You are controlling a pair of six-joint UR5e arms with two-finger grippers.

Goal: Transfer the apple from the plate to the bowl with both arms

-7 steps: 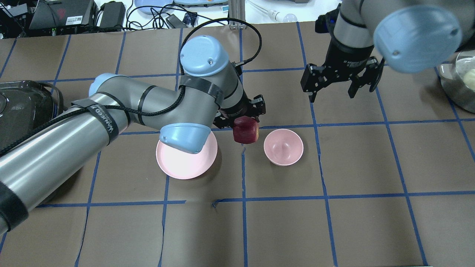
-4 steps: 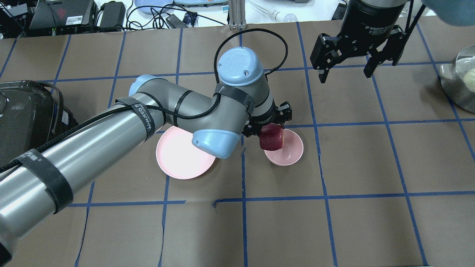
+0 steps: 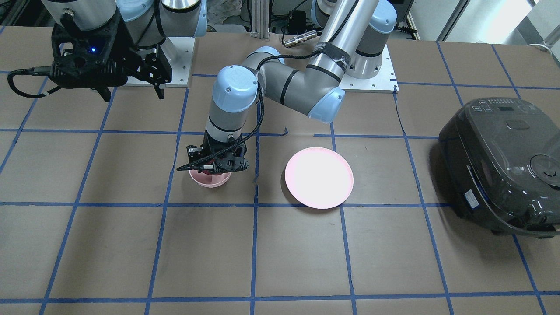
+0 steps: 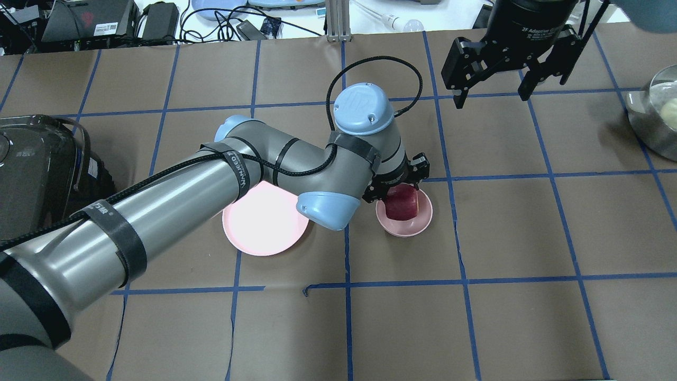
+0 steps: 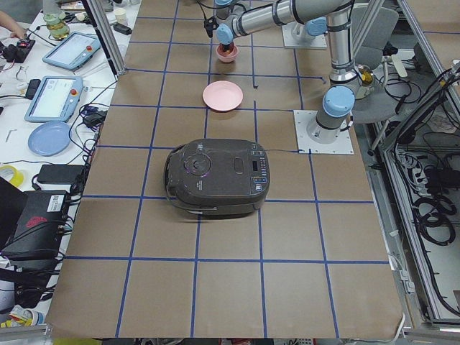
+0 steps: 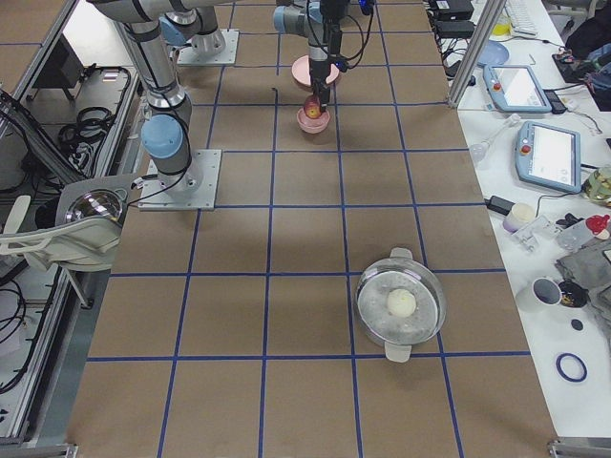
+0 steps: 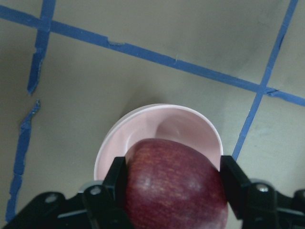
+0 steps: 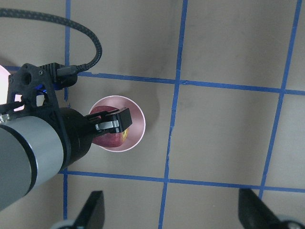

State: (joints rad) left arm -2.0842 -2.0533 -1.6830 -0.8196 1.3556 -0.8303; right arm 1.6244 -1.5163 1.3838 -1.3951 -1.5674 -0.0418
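Observation:
My left gripper [image 4: 400, 189] is shut on the dark red apple [image 4: 402, 204] and holds it low over the small pink bowl [image 4: 406, 227]. The left wrist view shows both fingers [image 7: 117, 177] pressed on the apple [image 7: 175, 183], with the bowl [image 7: 157, 115] under it. I cannot tell whether the apple touches the bowl. The flat pink plate [image 4: 254, 227] lies empty to the bowl's left. My right gripper [image 4: 492, 94] is open and empty, high above the table's far right part. In its wrist view the bowl [image 8: 139, 119] lies below.
A black rice cooker [image 4: 37, 169] stands at the left edge of the table. A steel pot [image 4: 653, 124] with a pale ball in it stands at the right edge. Cables and devices lie beyond the far edge.
My left gripper has carried the apple to the right, from beside the plate to over the bowl, and lowered it. My right gripper has risen straight up.

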